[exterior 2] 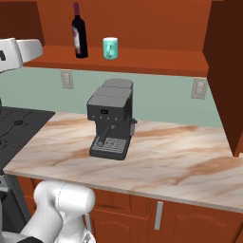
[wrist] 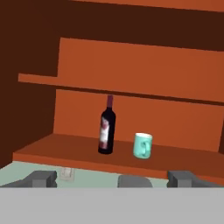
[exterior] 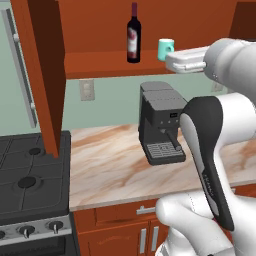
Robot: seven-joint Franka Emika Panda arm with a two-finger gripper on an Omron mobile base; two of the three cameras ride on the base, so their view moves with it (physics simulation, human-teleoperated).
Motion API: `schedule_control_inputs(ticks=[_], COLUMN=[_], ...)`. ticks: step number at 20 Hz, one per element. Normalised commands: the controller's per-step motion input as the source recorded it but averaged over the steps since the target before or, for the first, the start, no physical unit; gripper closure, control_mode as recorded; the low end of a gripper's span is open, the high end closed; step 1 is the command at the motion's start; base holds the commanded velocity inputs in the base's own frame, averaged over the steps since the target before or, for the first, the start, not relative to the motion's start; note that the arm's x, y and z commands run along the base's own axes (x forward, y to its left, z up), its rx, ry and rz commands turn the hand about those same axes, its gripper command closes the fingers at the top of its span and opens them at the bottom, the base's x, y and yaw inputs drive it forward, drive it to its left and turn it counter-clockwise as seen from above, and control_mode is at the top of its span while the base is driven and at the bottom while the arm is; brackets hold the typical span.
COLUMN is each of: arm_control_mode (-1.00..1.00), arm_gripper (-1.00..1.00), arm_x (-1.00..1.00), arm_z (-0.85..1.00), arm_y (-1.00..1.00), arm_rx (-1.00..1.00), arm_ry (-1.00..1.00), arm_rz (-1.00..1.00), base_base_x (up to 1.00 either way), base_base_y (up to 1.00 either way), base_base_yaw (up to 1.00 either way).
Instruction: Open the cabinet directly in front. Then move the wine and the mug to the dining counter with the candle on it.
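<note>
Wood of a reddish-brown tone made up the cabinet (wrist: pixel 131 70), whose doors (exterior: pixel 42 70) stood swung open on both sides, baring a smooth back panel and one inner shelf (wrist: pixel 109 89) above its floor board. On that floor board stood the wine (wrist: pixel 106 127), a tall, dark glass bottle with a deep red capsule on its narrow neck and a red-and-white label. Just beside it, apart and not touching, sat the mug (wrist: pixel 142 145), a short, glossy teal cylinder with a side handle. Both were upright. Below, a beige marble tabletop (exterior 2: pixel 156 161) with brown veining carried a boxy dark grey coffee machine (exterior 2: pixel 110 118), and a black cooktop (exterior: pixel 30 175) lay at its end. The end effector (wrist: pixel 111 178) hovered short of the cabinet with its dark fingertips (wrist: pixel 43 178) spread wide, holding nothing.
</note>
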Motion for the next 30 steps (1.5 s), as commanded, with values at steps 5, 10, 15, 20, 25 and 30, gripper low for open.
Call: schedule_control_inputs(ticks=[5,10,15,20,25,30], arm_control_mode=[-1.0,-1.0,-1.0,-1.0,-1.0,-1.0], arm_gripper=[-1.0,-1.0,-1.0,-1.0,-1.0,-1.0], arm_x=[0.04,0.08,0.11,0.17,0.19,0.22], arm_z=[-0.05,0.02,0.07,0.0,0.0,0.0], arm_y=[0.0,0.0,0.07,0.08,0.01,0.0], arm_rx=[0.11,0.07,0.0,0.0,-0.01,-0.01], arm_ry=[0.0,0.0,0.0,0.0,0.01,0.0], arm_rz=[0.0,0.0,0.0,0.0,0.0,0.0], base_base_x=[0.0,0.0,0.0,0.0,0.0,0.0], base_base_y=[0.0,0.0,0.0,0.0,0.0,0.0], base_base_yaw=[0.0,0.0,0.0,0.0,0.0,0.0])
